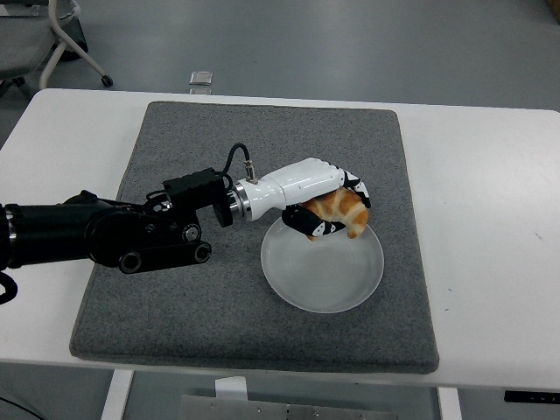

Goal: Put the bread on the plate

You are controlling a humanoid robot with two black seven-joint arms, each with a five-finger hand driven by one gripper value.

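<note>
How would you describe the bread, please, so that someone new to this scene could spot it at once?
Start from the grey mat covering the white table, then find the round pale plate right of its centre. Over the plate's far rim, the left hand grips the bread: a golden-brown, glossy piece, the only warm-coloured thing there.

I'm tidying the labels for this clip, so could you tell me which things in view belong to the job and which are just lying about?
Part of the job:
left hand, gripping the bread
plate

Just there:
grey mat
white table
chair on the floor behind
</note>
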